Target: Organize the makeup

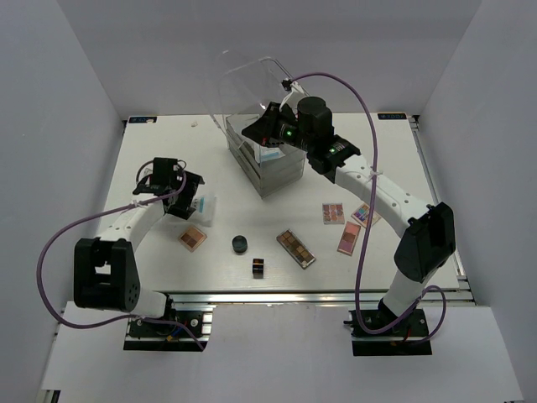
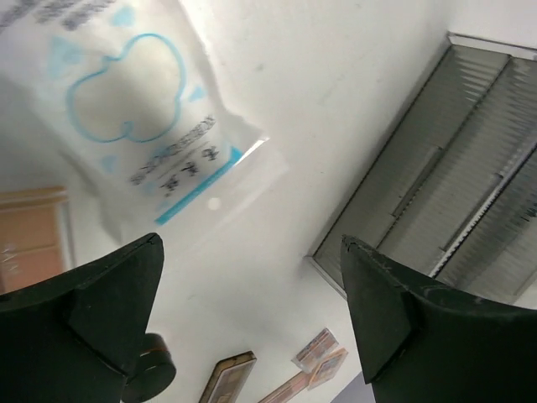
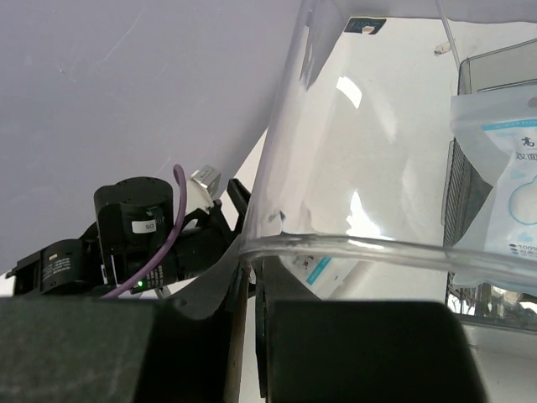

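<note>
Holding the clear lid (image 1: 250, 84) up and tipped back is the right gripper (image 3: 252, 273), its jaws pinched narrow on the lid's rolled edge; judged purpose: keep the top of the drawer box (image 1: 273, 172) open so items can go in from above. One white packet (image 3: 503, 185) already sits in that top compartment, half upright against the box wall. The left gripper (image 2: 252, 294) hangs low over the table (image 1: 168, 273) on the left side, jaws spread wide and holding nothing. The second white packet (image 2: 143, 117) lies flat on the table just ahead of its fingertips (image 2: 101, 311), not between them; whether any pad touches the packet I cannot tell. The wide spread suits a soft, flat pouch that has to be taken across its width, so this packet is probably the next pick, with the raised lid leaving a path to the box. The rest of the makeup is loose on the table: a small brown palette (image 1: 192, 238) near the left arm, the round black jar (image 1: 242, 244), the dark cube (image 1: 259, 268) nearest the front edge, a long brown palette (image 1: 296, 248), and further right a pink palette (image 1: 333, 213), a narrow pink palette (image 1: 349, 238) and a multicolour palette (image 1: 365, 216) just beside the right arm. Judgement: early in the task, one item stowed, most unsorted. Risk: the thin pouch may slide or crumple instead of lifting.
</note>
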{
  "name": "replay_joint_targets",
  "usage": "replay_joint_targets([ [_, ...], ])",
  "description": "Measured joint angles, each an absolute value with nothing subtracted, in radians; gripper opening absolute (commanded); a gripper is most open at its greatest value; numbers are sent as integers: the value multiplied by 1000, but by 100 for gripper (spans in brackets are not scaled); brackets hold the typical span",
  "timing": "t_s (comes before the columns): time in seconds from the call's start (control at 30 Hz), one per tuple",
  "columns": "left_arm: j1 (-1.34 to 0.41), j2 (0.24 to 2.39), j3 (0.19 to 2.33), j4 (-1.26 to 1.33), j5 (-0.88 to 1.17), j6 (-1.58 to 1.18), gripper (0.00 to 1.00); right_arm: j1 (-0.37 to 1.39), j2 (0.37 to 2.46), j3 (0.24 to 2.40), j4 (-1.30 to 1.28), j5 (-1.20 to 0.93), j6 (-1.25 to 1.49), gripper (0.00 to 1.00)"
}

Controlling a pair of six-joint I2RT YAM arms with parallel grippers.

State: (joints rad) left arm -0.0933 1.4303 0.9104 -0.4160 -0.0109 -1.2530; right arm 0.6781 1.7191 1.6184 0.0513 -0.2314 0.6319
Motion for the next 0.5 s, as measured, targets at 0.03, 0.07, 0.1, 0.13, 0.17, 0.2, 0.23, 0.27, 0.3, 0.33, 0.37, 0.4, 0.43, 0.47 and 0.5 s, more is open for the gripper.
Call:
replay_joint_targets([
  [0.03,-91,1426,911,-438,-24,-1263,95,678,1719,1618,51,-231,631,2],
  [0.07,-89,1419,912,-457,-35,-1272,96,678,1719,1618,51,-231,630,2],
  [0.1,-89,1411,913,-477,-46,-1278,96,678,1719,1616,52,-231,629,2],
  [0.13,-88,1403,917,-501,-54,-1284,96,678,1719,1615,52,-231,628,2],
  [0.17,-88,1398,923,-526,-66,-1291,96,678,1719,1613,52,-231,628,2],
  [0.2,-88,1396,929,-546,-75,-1297,96,678,1719,1613,52,-232,627,2],
  [0.23,-87,1396,934,-569,-86,-1307,96,678,1719,1612,53,-232,625,2],
  [0.27,-87,1397,936,-584,-94,-1313,96,678,1719,1612,53,-232,625,2],
  [0.3,-86,1397,936,-600,-102,-1319,96,678,1719,1612,53,-232,625,2],
  [0.33,-84,1400,936,-614,-110,-1325,95,678,1719,1612,53,-232,625,2],
  [0.37,-82,1405,936,-621,-117,-1327,95,678,1719,1612,53,-232,625,2],
  [0.4,-79,1413,936,-624,-123,-1329,92,678,1719,1612,53,-232,625,2],
  [0.43,-75,1425,936,-622,-128,-1333,90,678,1719,1612,53,-232,625,2],
  [0.47,-70,1440,936,-619,-134,-1333,89,678,1719,1612,53,-232,625,2],
  [0.5,-66,1457,936,-616,-144,-1334,86,678,1719,1612,53,-232,625,1],
])
